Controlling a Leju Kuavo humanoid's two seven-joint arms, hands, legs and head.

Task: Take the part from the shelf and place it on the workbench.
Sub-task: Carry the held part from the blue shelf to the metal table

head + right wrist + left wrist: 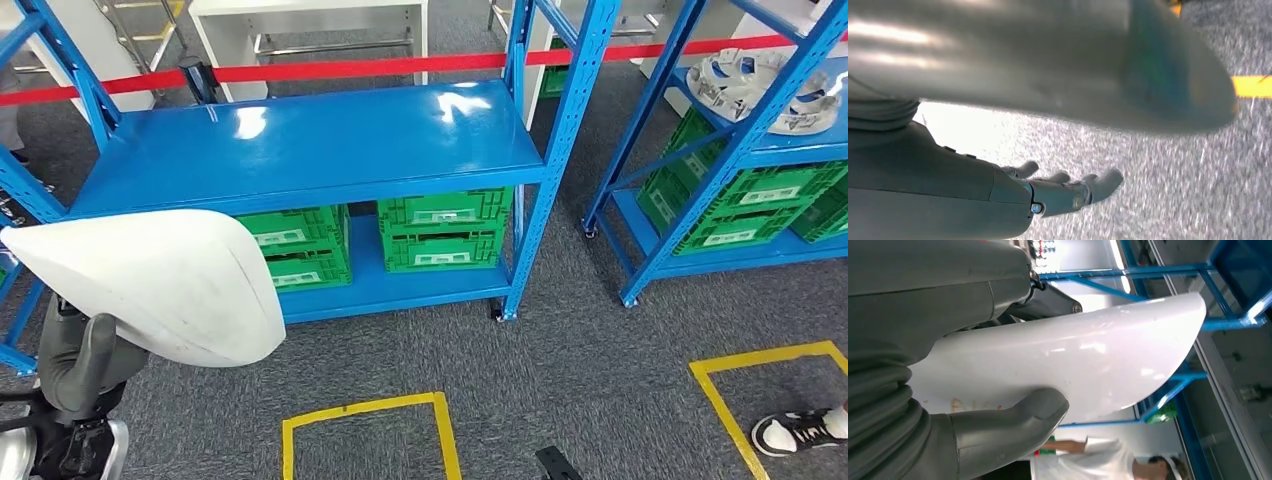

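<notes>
Head view: green crates (440, 232) under shelf (320, 140).

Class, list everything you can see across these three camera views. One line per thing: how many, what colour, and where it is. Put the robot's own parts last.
White part: one, glossy white, curved shell, held low left in front of the shelf.
Near shelf: one, blue, straight ahead; top deck bare.
Second shelf: one, blue, to the right.
Crates: several, green, on the lower decks of both shelves.
Pale part: one, white-grey, on the second shelf's upper deck.
Barrier tape: one, red, behind the shelves.
Floor squares: two, yellow outlines on grey carpet.
Shoe: one, white and black, a person's, by the right square.
Left robot hand: one, grey, grips the white part.
Right robot hand: one, grey, fingers spread above the carpet, holding nothing.
</notes>
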